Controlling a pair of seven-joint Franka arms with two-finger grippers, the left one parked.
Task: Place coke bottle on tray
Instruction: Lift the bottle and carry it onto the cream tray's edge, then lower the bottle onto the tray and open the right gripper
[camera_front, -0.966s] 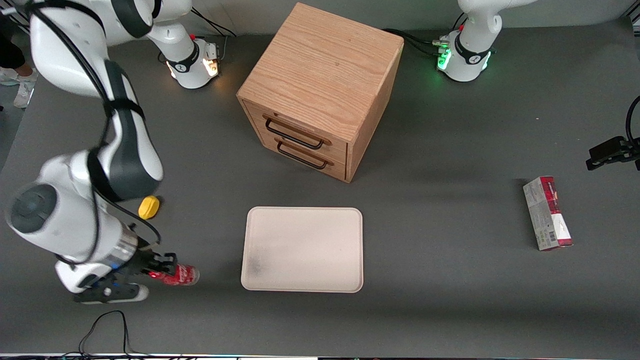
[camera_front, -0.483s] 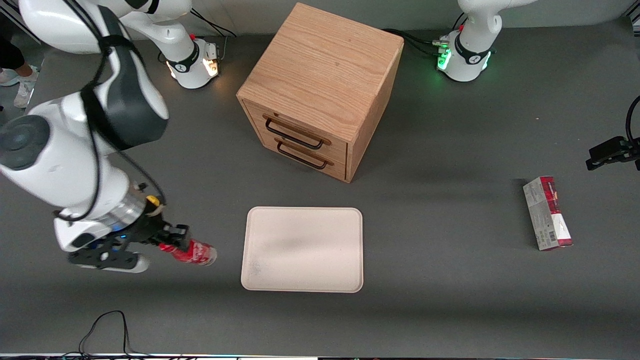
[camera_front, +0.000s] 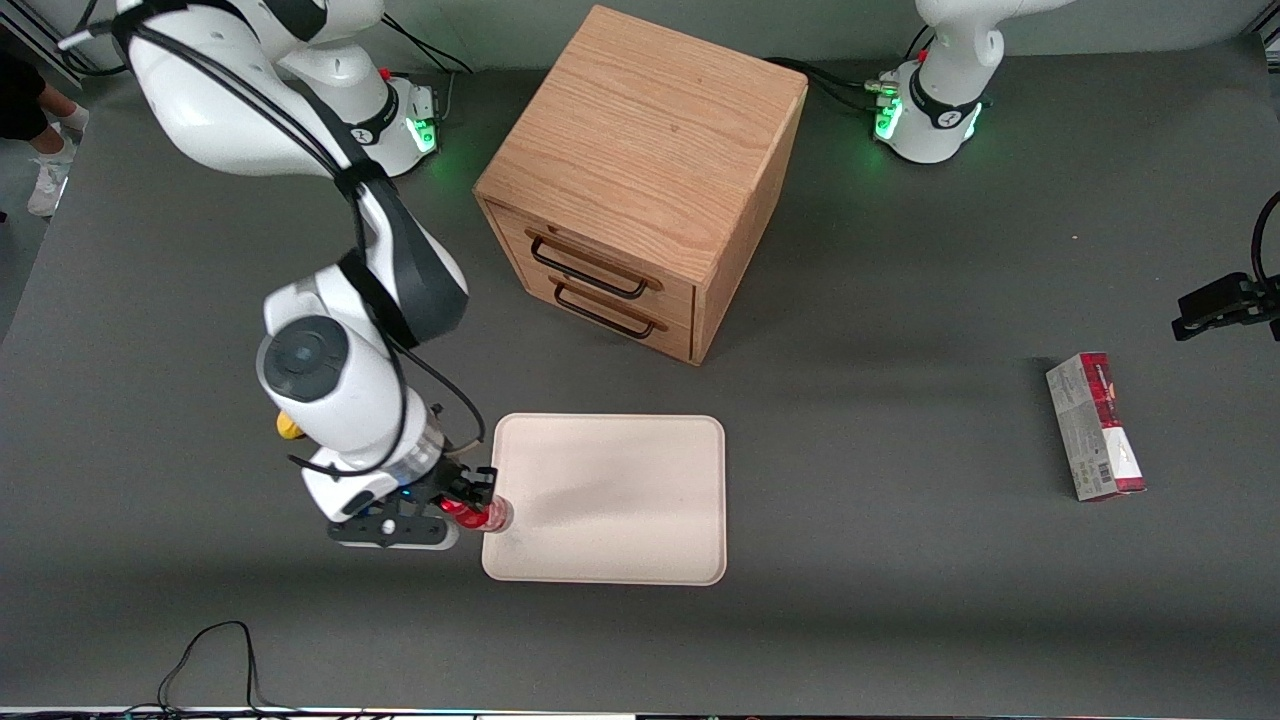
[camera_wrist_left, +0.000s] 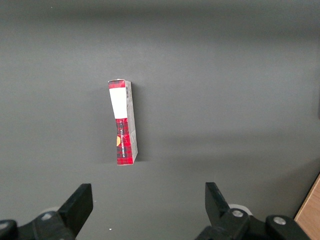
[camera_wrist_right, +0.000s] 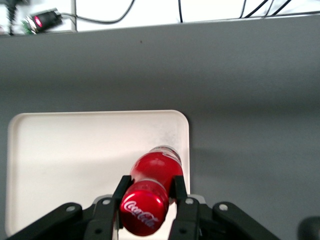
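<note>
Red plastic shows between the black fingers (camera_wrist_right: 178, 196) of the right gripper (camera_front: 470, 500): they pinch the coke bottle (camera_front: 478, 514) just below its red cap (camera_wrist_right: 144, 214), one finger on each side of the neck. Seen from the wrist camera, the cap with its white lettering faces the lens and the bottle's body points away, down toward the cream-white tray (camera_wrist_right: 75, 165). The bottle's lower end sits over the tray's rim along one straight side, partly over the tray's surface and partly over the grey table (camera_wrist_right: 250, 100); whether it touches the tray or hangs just above it cannot be told.

From the front, the gripper is at the tray's (camera_front: 610, 500) edge that faces the working arm's end of the table, near the middle of that edge. The white forearm (camera_front: 340, 390) rises above it and covers most of a yellow lemon-shaped lump (camera_front: 287, 426), of which only a small part peeks out beside the arm, apart from the tray. The tray's flat surface is bare apart from the bottle at its edge.

A wooden cabinet (camera_front: 640, 170) with two drawers and dark handles stands farther from the camera than the tray, apart from it. A red-and-grey carton (camera_front: 1095, 425) lies flat on the table toward the parked arm's end, well apart from the tray; the left wrist camera also shows this carton (camera_wrist_left: 123, 122) lying alone on the grey surface.
</note>
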